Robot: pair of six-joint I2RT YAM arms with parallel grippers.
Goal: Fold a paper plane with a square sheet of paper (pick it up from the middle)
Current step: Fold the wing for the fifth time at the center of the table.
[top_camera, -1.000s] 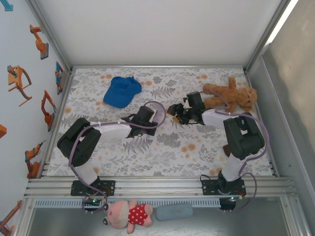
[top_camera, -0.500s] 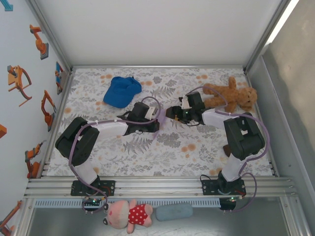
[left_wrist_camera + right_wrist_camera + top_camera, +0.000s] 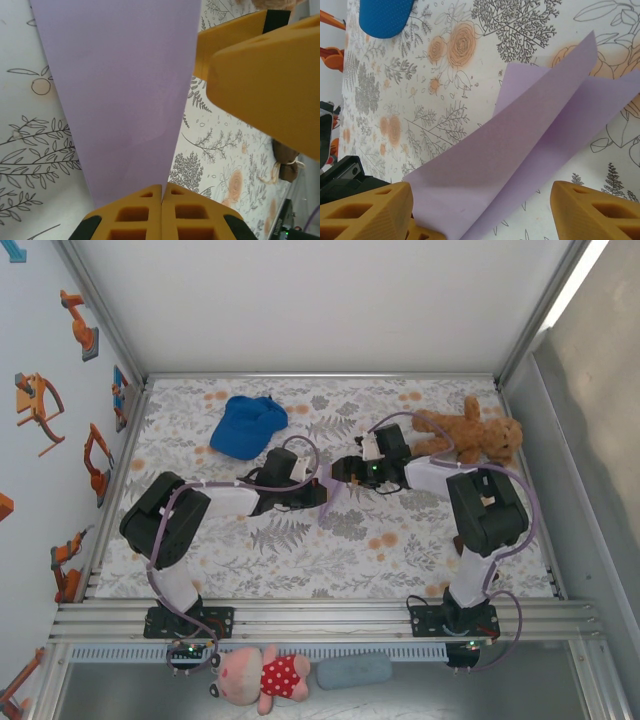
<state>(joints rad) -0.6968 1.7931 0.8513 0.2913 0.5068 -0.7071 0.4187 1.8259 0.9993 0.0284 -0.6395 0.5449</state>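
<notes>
**Two black-and-white robot arms with orange fingers**

The left arm [image 3: 166, 526] and right arm [image 3: 486, 510] are each built of bulky black joint housings joined by smooth white links. A thin lavender cable [image 3: 317, 462] loops along each arm. Each stands on a black base plate [image 3: 190, 621]. The left gripper [image 3: 162, 197] and right gripper [image 3: 482, 202] carry blocky ochre-orange fingers [image 3: 366, 211], finely ribbed, with rectangular moulded pockets.

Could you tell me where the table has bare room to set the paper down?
The near strip of the table, between the arm bases, is bare; so is the far strip between the cap and the teddy bear. The middle is crowded: the left end effector and right end effector meet at the paper.
</notes>
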